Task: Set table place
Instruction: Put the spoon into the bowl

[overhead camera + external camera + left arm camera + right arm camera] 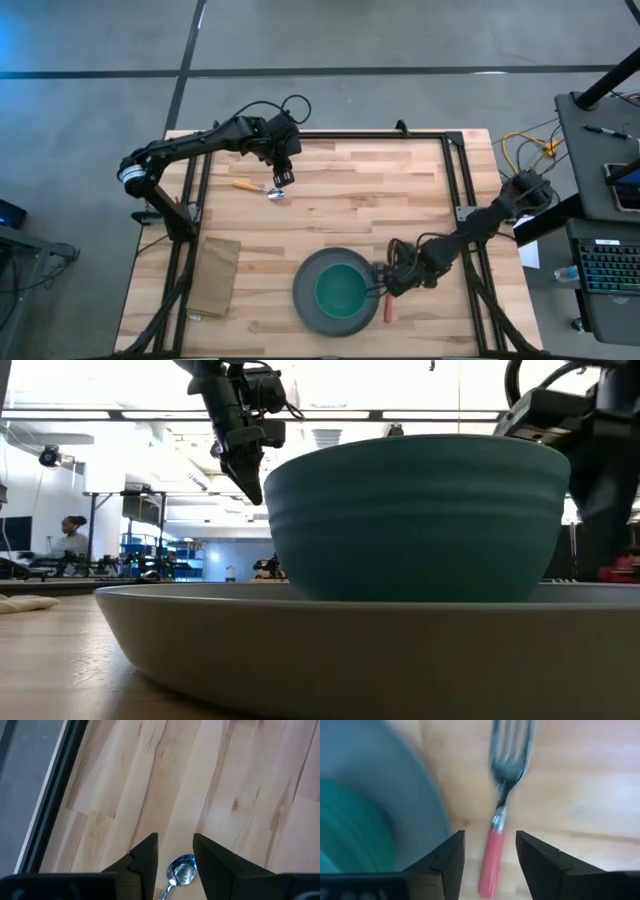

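The pale plank worktop (400,190) with its black rail frame fills the middle of the high view, set on a grey floor. At its 8 o'clock corner a folded tan cloth (217,276) lies flat by the left rail.

Toward 11 o'clock the left gripper (281,180) hangs above the wood, reaching in from the left edge. Under it lies a spoon (256,187) with an orange handle, the handle pointing toward 9 o'clock and the shiny bowl just below the fingertips. In the left wrist view the fingers (145,862) are spread, with the spoon's bowl (182,869) showing in the gap between them; nothing is pinched.

Near 6 o'clock sits a grey plate (308,312) with a teal bowl (343,291) standing upright in its middle. The low view shows that bowl (415,520) rising from the plate's rim (300,630), and a person (72,538) far off in the room behind.

Just beside the plate's right edge, the right gripper (385,285) is low over a fork (388,308) with a red handle. In the right wrist view its fingers (447,857) are spread on either side of the fork's handle (491,862), tines pointing away, the plate's edge (427,795) close alongside; whether they touch the handle cannot be told.
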Robot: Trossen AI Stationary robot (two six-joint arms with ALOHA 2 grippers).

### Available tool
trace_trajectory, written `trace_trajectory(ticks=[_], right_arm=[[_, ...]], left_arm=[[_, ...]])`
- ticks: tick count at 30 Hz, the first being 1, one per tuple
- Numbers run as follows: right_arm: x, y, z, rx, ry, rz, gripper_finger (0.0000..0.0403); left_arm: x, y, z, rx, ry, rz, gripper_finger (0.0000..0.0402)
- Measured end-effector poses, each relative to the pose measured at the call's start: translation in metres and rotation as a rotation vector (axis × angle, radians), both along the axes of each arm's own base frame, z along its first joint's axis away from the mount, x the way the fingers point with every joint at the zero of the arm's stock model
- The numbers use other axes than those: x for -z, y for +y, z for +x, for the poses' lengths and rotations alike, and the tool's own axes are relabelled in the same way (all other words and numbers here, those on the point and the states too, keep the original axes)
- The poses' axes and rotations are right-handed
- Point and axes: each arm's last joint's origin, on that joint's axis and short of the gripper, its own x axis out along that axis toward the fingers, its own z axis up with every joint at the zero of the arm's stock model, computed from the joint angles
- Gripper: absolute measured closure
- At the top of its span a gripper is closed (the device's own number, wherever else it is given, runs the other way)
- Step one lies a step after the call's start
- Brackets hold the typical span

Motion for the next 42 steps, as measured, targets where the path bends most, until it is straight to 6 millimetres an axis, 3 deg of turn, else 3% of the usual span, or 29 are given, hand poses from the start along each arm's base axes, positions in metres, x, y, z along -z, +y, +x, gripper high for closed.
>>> trace_trajectory(ticks=[5,11,16,20,27,35,42], right_arm=[[-0.024,-0.028,-0.017,0.026,0.046,-0.106,0.0240],[-0.049,-0.076,-0.034,0.014,-0.047,-0.219,0.0249],[-0.065,-0.110,-0.050,0.070,-0.155,-0.311,0.0246],[-0.074,-0.127,-0.060,0.035,-0.188,-0.357,0.0231],[-0.076,-0.136,-0.072,-0.021,-0.131,-0.391,0.0186],[-0.072,-0.136,-0.073,-0.051,-0.097,-0.398,0.0147],[-0.070,-0.136,-0.074,-0.056,-0.092,-0.399,0.0144]], left_arm=[[0.001,-0.001,-0.001,0.010,0.006,-0.015,0.0292],[0.009,-0.006,-0.007,0.206,0.112,-0.056,0.0292],[0.038,0.004,-0.010,0.250,0.208,-0.084,0.0292],[0.073,0.014,-0.017,0.256,0.298,-0.128,0.0292],[0.109,0.015,-0.034,0.276,0.393,-0.172,0.0292],[0.123,0.013,-0.038,0.361,0.320,-0.068,0.0292],[0.129,0.011,-0.044,0.367,0.350,-0.069,0.0292]])
